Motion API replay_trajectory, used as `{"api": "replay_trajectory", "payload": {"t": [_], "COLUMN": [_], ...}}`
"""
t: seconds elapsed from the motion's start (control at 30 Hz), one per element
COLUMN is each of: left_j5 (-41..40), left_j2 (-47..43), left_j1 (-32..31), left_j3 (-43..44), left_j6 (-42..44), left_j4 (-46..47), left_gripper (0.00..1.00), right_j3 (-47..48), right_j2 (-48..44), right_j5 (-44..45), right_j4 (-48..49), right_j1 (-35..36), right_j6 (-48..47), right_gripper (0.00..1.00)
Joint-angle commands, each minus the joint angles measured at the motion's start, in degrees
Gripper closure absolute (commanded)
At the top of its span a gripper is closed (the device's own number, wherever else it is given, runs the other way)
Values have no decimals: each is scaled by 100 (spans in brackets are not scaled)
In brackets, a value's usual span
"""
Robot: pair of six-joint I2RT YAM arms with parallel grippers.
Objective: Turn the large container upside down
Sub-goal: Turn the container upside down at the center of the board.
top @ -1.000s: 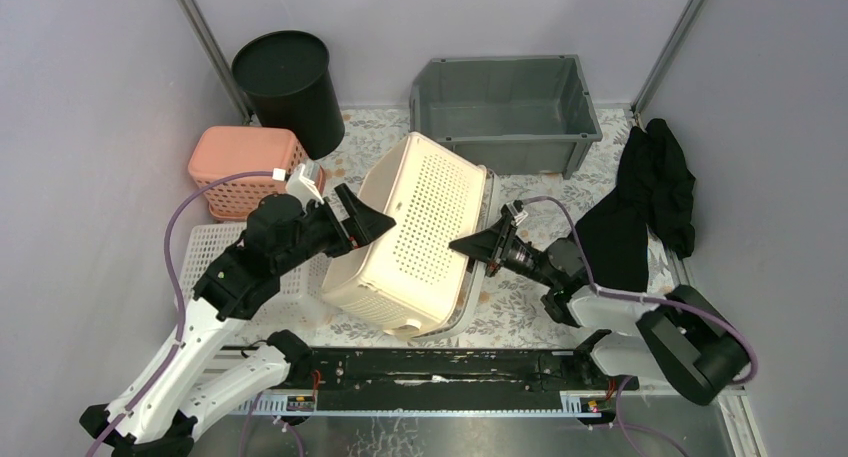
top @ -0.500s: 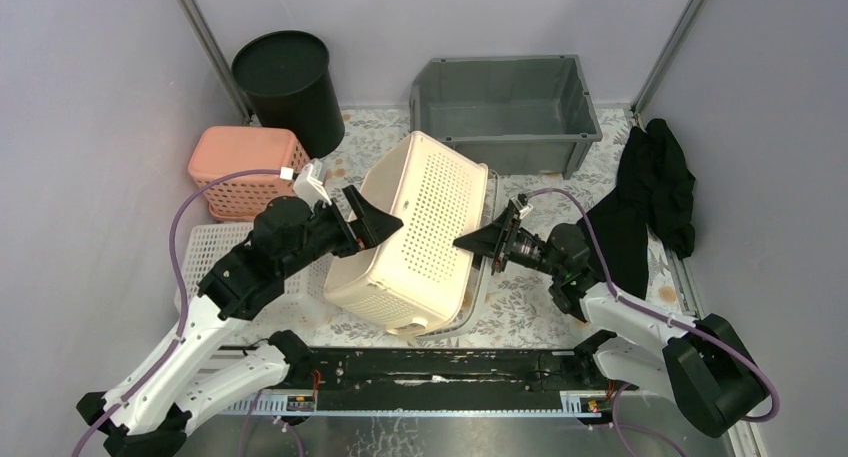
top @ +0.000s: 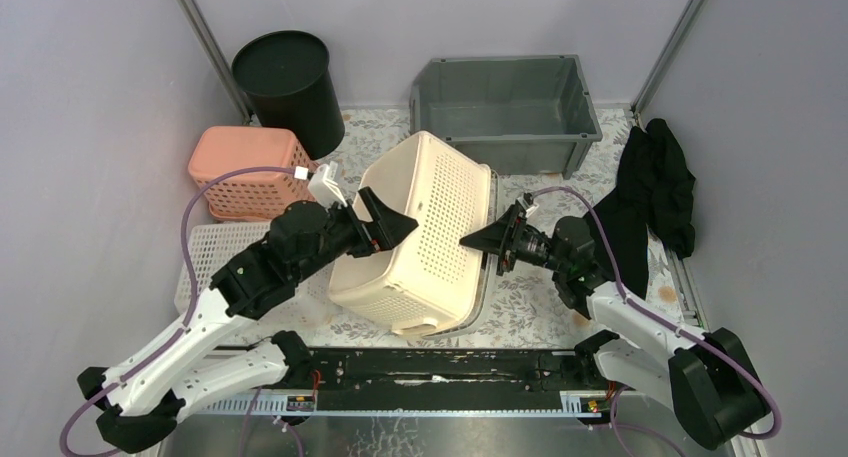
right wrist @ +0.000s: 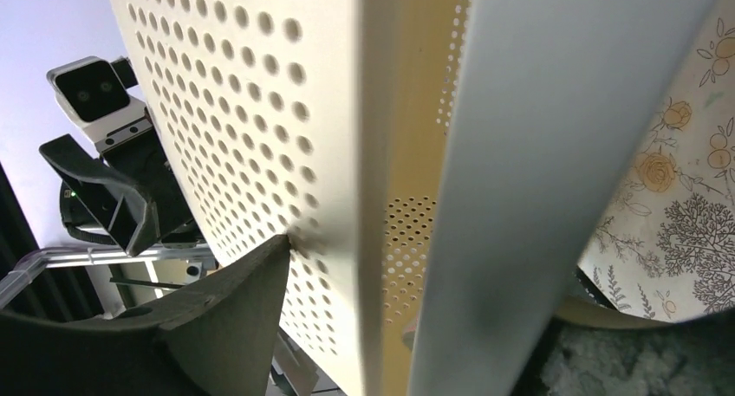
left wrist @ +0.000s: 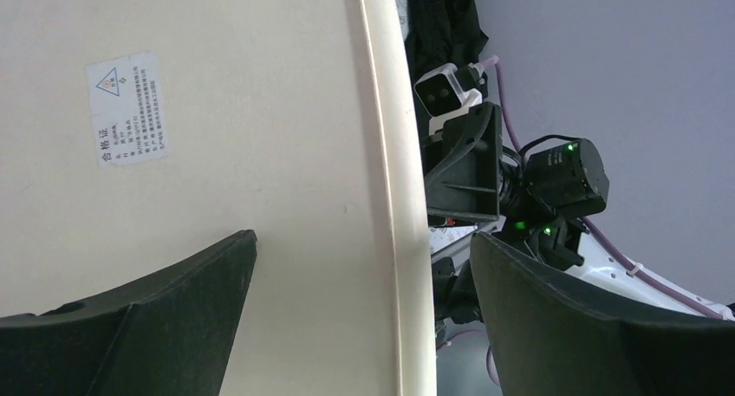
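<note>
Where any writing is concerned, I find one white sticker on the solid base of the large container. It carries a triangle symbol and the bold characters 合格证; the smaller lines beneath are too fine to read. No other brand or marking is legible. The container, cream with perforated walls, lies tipped over at the middle of the table, base turned toward my left arm and one perforated wall facing up. It sits directly between my two grippers. My left gripper has its jaws spread wide, with the edge of the base running up between them and neither finger clamped on it. My right gripper has its jaws apart, astride the perforated wall and a grey edge beside it. One finger meets the wall; whether the pair presses it I cannot tell.
</note>
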Motion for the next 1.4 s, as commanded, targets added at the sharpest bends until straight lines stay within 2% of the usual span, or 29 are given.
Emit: {"api": "replay_trajectory", "payload": {"t": [0.0, 0.1, 0.43, 0.9, 1.37], "left_j5": [370, 267, 44, -55, -104], "left_j2": [327, 440, 701, 779, 794], "left_j1": [-414, -607, -1052, -1193, -1252], "left_j3": [-42, -3, 68, 89, 95], "left_j6": [-334, -351, -415, -427, -426], "left_j4": [223, 256, 362, 357, 352], "left_gripper": [0, 0, 0, 0, 0], "right_j3": [200, 200, 196, 148, 132], "right_j2": [35, 21, -32, -5, -22], "right_j5": [-106, -174, -398, -466, -479], "right_j4": [-827, -958, -1227, -1239, -1646], "right_j1": [-21, -123, -358, -407, -523], "right_j6": [-374, -374, -476, -514, -794], "right_gripper": [29, 33, 32, 31, 30]}}
